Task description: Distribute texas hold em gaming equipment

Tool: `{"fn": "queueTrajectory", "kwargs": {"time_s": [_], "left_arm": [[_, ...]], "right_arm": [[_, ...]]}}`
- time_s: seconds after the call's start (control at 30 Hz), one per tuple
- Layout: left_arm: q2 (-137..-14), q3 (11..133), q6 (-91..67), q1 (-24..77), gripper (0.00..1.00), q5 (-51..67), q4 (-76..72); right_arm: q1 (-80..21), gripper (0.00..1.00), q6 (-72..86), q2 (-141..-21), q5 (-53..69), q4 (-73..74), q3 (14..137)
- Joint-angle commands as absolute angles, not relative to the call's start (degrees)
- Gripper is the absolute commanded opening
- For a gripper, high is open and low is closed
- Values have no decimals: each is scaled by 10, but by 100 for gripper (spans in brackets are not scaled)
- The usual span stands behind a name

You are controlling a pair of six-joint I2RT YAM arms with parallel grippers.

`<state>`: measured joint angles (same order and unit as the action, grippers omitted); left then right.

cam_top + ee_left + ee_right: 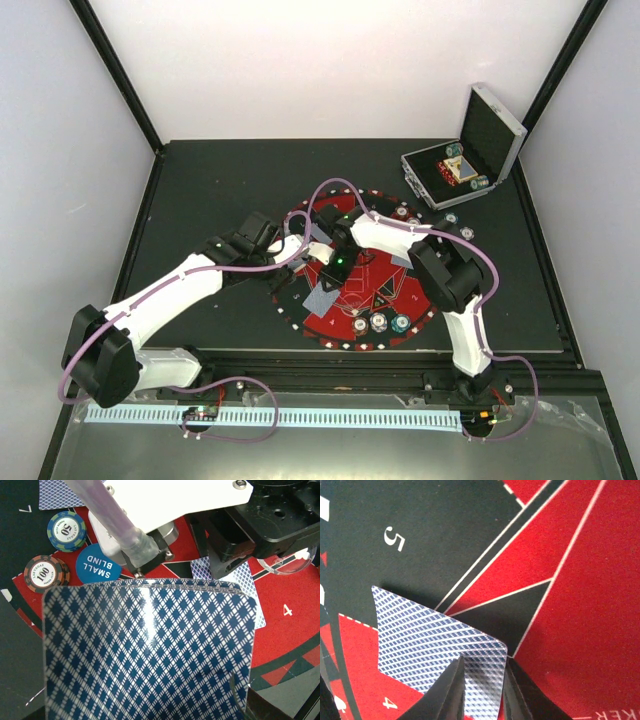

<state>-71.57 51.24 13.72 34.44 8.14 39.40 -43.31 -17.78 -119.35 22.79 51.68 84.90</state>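
Filling the left wrist view, a card stack (150, 655) sits pinched in the left jaws; only the right wrist view shows the right jaws slightly spread, one card (430, 640) flat between them.

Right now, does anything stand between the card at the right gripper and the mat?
Nothing visible does. The card at the right gripper sits over bare mat; no chip or other card touches it.
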Motion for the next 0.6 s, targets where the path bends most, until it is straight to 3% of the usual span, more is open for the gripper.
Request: {"fn": "queueTrajectory", "kwargs": {"time_s": [0.0,0.23,0.57], "left_arm": [[-712,518,133,343,34,89,384],[-708,518,133,343,34,93,384],[-706,515,151,365,35,192,372]], "right_arm": [[-434,26,-177,-1186,203,514,861],[-421,45,-163,-1111,226,479,834],[-324,55,-47,-878,362,354,669]]}}
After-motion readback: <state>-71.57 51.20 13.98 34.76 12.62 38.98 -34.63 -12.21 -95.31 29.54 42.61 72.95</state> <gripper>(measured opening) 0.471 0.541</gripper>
